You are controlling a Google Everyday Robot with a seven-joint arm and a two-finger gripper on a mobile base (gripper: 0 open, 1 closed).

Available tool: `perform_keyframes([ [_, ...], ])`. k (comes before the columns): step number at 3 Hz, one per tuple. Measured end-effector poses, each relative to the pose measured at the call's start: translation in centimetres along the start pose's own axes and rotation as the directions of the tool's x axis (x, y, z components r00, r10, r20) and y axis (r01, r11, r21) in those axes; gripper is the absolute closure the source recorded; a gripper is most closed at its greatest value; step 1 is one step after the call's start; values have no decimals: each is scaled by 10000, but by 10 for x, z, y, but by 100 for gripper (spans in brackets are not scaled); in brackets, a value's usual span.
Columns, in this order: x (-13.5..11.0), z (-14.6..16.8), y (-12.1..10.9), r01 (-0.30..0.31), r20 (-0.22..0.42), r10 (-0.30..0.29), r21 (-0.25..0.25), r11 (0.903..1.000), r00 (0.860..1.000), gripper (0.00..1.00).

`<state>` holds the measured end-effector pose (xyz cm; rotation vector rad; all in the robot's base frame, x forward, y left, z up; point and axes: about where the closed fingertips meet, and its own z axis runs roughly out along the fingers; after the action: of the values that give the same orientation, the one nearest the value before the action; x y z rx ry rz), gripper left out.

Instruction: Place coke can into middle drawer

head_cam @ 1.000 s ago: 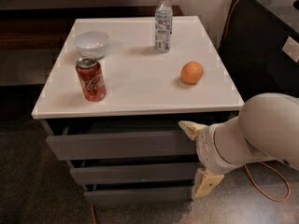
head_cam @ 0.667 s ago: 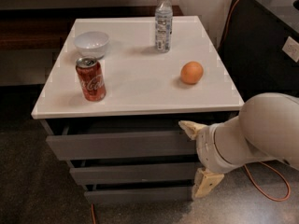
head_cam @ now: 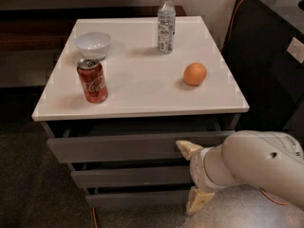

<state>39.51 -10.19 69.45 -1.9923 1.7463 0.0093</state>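
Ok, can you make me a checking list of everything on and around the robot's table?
Surface: white tabletop, flat, with four things standing on it.
Job's things: coke can upright near the front left corner; middle drawer looks pushed in, no tray showing.
Clutter: white bowl behind the can; water bottle upright at the back; orange on the right side.
Gripper: gripper low in front of the drawer fronts, on their right, fingers spread, holding nothing.
Cables: orange cable running up the right wall; another stretch on the floor by the arm.
Surroundings: dark cabinet on the right; dark floor.
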Motion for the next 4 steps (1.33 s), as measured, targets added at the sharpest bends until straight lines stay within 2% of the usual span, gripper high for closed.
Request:
perform_keyframes([
  [2, 15, 57, 17, 267, 285, -269, 81, 9996, 9992, 0],
  [4, 48, 122, 37, 873, 790, -879, 113, 9961, 9930, 0],
])
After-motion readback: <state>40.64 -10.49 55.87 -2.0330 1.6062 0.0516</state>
